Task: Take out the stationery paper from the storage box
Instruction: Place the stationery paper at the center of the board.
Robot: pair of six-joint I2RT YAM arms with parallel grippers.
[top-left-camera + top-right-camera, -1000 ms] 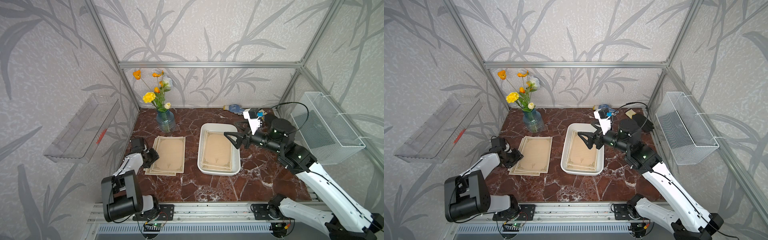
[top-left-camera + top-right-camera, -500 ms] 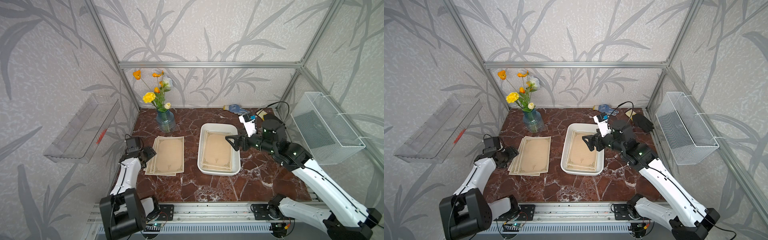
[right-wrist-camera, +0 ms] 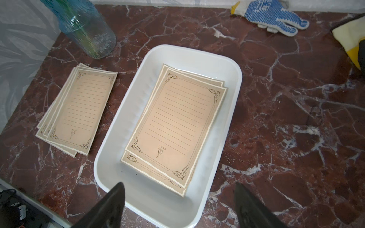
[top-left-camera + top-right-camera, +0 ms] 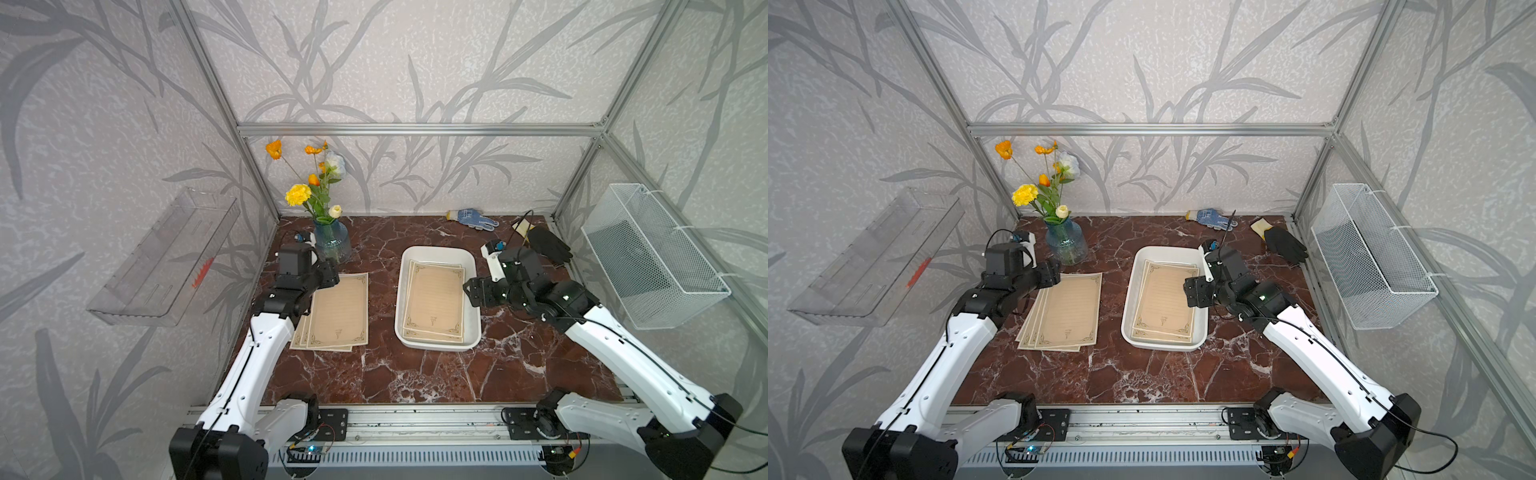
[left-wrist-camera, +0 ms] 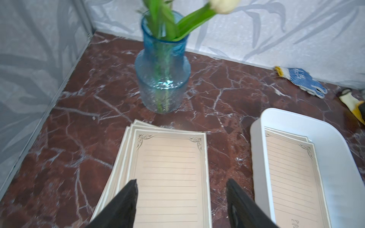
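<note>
The white storage box [image 4: 436, 250] [image 4: 1167, 250] sits mid-table with a small pile of tan stationery paper [image 4: 436, 301] [image 4: 1165, 299] [image 3: 175, 126] lying flat inside. More tan sheets [image 4: 338, 311] [image 4: 1067, 311] [image 5: 169, 167] lie fanned on the marble to its left. My right gripper [image 4: 473, 291] [image 3: 178, 186] hovers open over the box's right rim, nothing between its fingers. My left gripper [image 4: 329, 277] [image 5: 180, 183] is open above the far end of the loose stack, empty.
A blue glass vase [image 4: 330, 245] of flowers stands just behind the loose sheets, close to the left gripper. A blue-dotted glove [image 4: 473, 218] and a black glove [image 4: 546, 245] lie at the back right. A wire basket [image 4: 652, 257] hangs on the right wall, a clear shelf [image 4: 166, 257] on the left.
The left arm has risen and swung from the stack's left edge to its far end, jaws now wider. The right gripper has drawn back and down toward the box's right rim.
</note>
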